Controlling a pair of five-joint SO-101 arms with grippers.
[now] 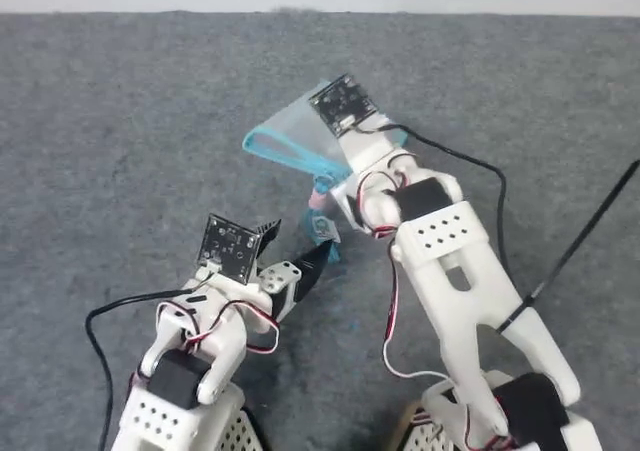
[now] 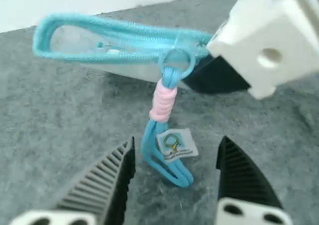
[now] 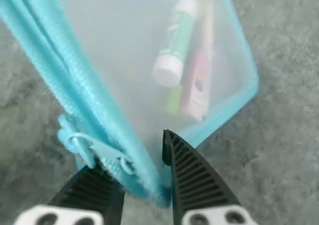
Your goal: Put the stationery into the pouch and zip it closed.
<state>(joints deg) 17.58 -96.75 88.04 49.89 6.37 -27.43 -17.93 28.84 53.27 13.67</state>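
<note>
The pouch [image 3: 149,50] is soft and floppy, so the right gripper [image 3: 132,152] pinches its zip end while the open left gripper [image 2: 177,140] should grab the cord [image 2: 162,100].

pouch [image 3: 124,60]: frosted plastic, woven cloth edging | table [image 1: 120,121]: rough grey felt | jaws: ribbed matt plastic

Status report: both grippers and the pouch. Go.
Right gripper shut on pouch corner. Left gripper open astride pull cord. Stationery inside, zip looks open. Nothing in the way.
</note>
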